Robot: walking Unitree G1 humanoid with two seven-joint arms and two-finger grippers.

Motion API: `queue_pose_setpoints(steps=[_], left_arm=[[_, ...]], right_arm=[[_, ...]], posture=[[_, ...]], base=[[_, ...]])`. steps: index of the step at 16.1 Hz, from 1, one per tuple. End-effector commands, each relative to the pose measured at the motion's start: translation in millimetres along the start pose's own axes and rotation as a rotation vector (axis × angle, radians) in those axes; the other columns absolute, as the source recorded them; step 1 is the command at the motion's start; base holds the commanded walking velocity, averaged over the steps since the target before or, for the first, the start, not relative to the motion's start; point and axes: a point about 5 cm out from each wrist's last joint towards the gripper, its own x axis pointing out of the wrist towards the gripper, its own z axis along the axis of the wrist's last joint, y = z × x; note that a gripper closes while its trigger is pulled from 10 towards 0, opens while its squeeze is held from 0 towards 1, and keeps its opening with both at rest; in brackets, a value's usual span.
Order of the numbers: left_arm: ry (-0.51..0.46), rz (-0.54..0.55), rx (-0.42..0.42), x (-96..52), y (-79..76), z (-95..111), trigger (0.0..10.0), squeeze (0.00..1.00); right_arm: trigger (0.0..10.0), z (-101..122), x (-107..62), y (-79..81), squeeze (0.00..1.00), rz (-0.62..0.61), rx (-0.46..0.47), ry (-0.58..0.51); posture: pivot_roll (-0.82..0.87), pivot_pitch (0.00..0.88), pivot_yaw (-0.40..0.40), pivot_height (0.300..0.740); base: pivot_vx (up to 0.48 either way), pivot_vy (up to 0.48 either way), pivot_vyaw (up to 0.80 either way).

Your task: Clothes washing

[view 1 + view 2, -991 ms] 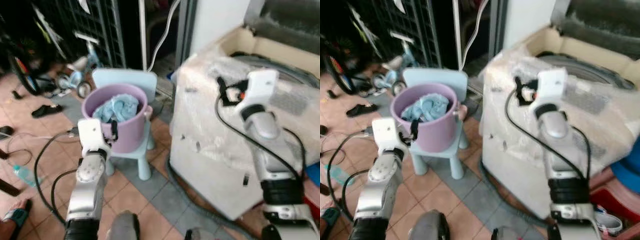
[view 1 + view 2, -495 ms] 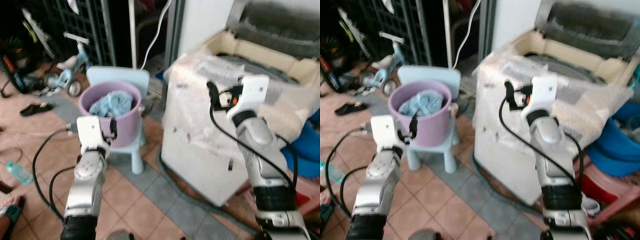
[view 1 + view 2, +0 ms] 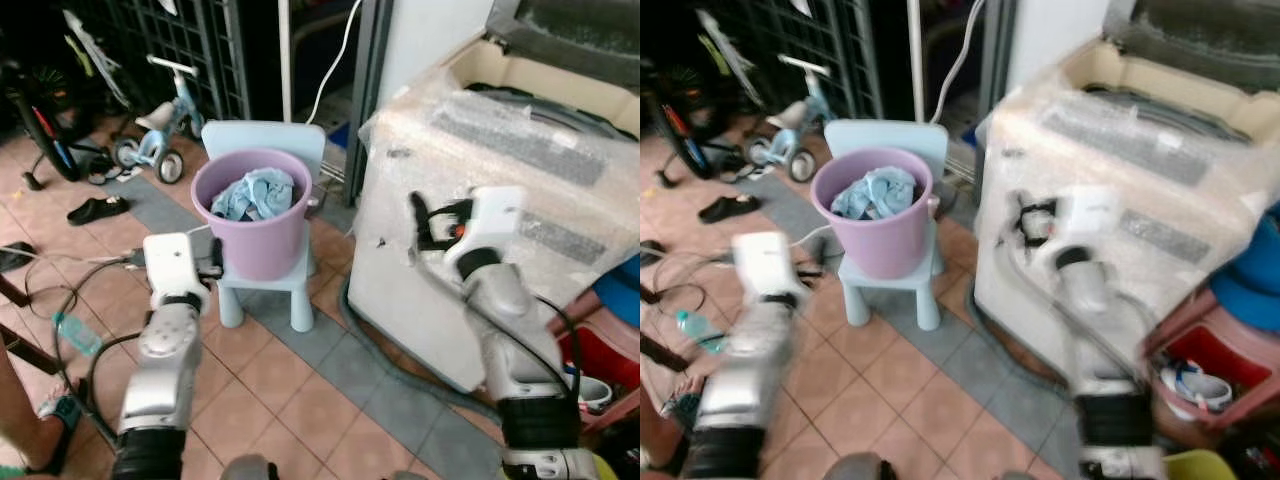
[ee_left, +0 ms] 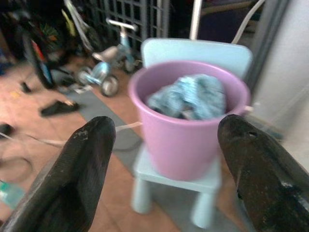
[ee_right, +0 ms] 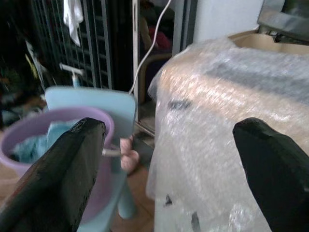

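- Washing machine (image 3: 500, 190), bubble-wrapped, lid up, sitting at 2 o'clock.
- Purple bucket (image 3: 252, 220) holding blue clothes (image 3: 256, 192), perching on small chair (image 3: 268, 285) at 11 o'clock; bumping risks tipping it.
- Left end effector (image 4: 164, 188) spread, facing bucket.
- Right end effector (image 5: 169, 183) spread, hovering beside machine.

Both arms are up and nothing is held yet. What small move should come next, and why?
Probably step closer and reach the left tool toward the purple bucket. Its fingers are spread wide and empty, the bucket on the small blue chair holds the blue clothes, and it still sits a little way ahead. The right tool, also open, faces the wrapped washing machine.
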Motion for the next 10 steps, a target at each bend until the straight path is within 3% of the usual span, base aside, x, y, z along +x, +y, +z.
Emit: queue_pose_setpoints(steps=[1,2,4,5,8,9,10], left_arm=[[-0.005,-0.027,0.0,-0.6,-8.6,0,10.0,0.0],[-0.002,-0.021,0.001,-0.4,-7.7,-1,10.0,0.0],[-0.006,-0.031,0.001,0.6,-5.2,-1,10.0,0.0],[-0.014,-0.035,0.005,1.1,-5.4,1,10.0,0.0],[-0.044,-0.032,0.014,2.2,-6.6,6,10.0,0.0],[-0.067,-0.053,0.019,2.3,-8.9,9,10.0,0.0],[-0.08,-0.065,0.012,2.7,-9.9,11,10.0,0.0]], right_arm=[[10.0,-19,-8.0,-10.3,0.0,-0.046,-0.044,0.037],[10.0,-24,-10.4,-8.8,0.0,-0.042,0.003,0.039],[10.0,-43,-21.0,-2.5,0.0,-0.047,-0.078,0.044],[10.0,-54,-24.8,1.4,0.0,-0.018,0.044,0.086],[10.0,-47,-17.2,0.7,0.0,-0.04,-0.025,0.047],[10.0,-46,-15.4,5.7,0.0,-0.031,-0.098,0.04],[10.0,-45,-14.4,13.3,0.0,-0.004,-0.056,0.043]], posture=[[-0.07,0.0,0.02,0.74],[-0.07,0.0,0.022,0.74],[-0.06,0.0,0.035,0.74],[-0.06,0.0,0.037,0.74],[-0.06,0.0,0.04,0.74],[-0.06,0.0,0.032,0.74],[-0.06,0.0,0.03,0.74]], base=[[0.0,0.48,0.0],[0.0,0.48,0.0],[0.0,0.48,0.0],[0.0,0.48,0.0],[0.0,0.48,0.0],[0.0,0.0,0.0],[0.0,0.0,0.0]])
